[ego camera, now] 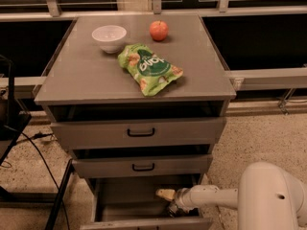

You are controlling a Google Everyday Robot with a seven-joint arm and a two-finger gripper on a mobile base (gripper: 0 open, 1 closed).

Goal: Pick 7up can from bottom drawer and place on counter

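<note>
The bottom drawer (129, 202) is pulled open below the two upper drawers. My gripper (168, 201) reaches into it from the right, low over the drawer's right half, on a white arm (211, 197). A small dark shape (171, 210) sits right at the gripper's tip; I cannot tell whether it is the 7up can. No silvery-green can shows plainly anywhere. The counter (96, 75) is the grey top of the cabinet.
On the counter lie a green snack bag (148, 68), a white bowl (109, 36) and a red apple (159, 30). The top drawer (139, 132) and middle drawer (141, 166) stand slightly open. Black cables and a stand (29, 143) are at the left.
</note>
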